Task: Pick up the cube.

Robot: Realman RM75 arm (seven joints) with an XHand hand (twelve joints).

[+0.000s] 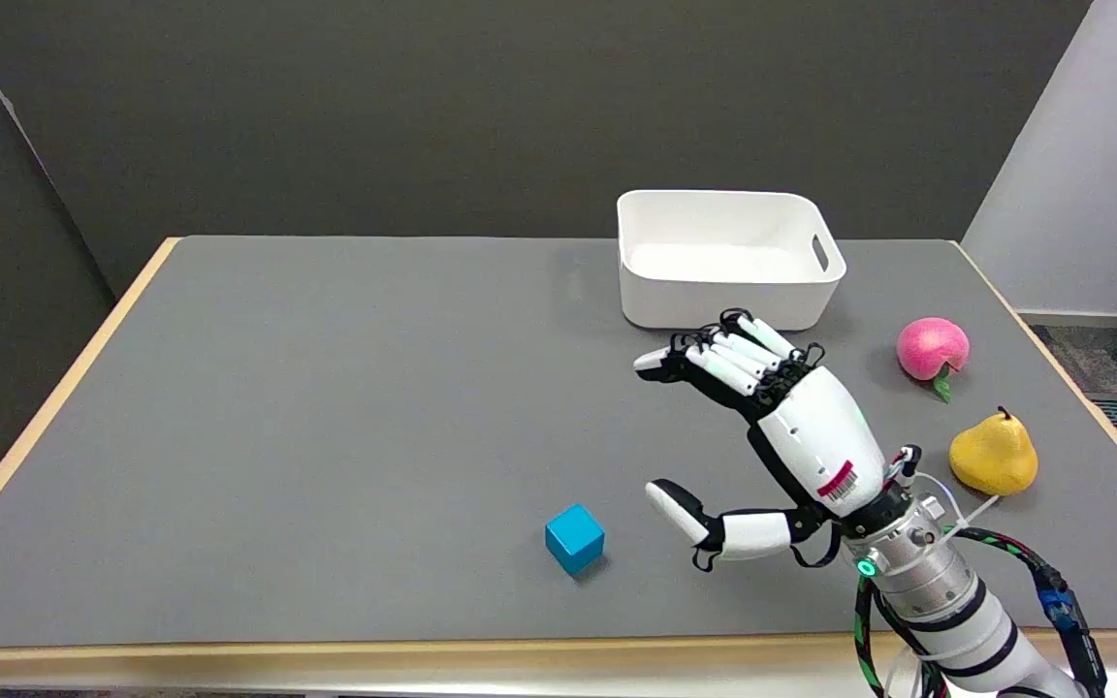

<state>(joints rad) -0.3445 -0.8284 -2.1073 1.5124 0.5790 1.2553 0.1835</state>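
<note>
A small blue cube [575, 538] sits on the grey table [326, 407] near the front edge, a little left of centre. My right hand [762, 436] hovers to the right of it, fingers spread and stretched toward the far left, thumb pointing left toward the cube. A gap separates the thumb tip from the cube. The hand holds nothing.
A white empty bin [728, 257] stands at the back, just beyond the fingertips. A pink peach [932, 349] and a yellow pear [993, 454] lie to the right of the hand. The table's wooden front edge [326, 659] runs close below the cube.
</note>
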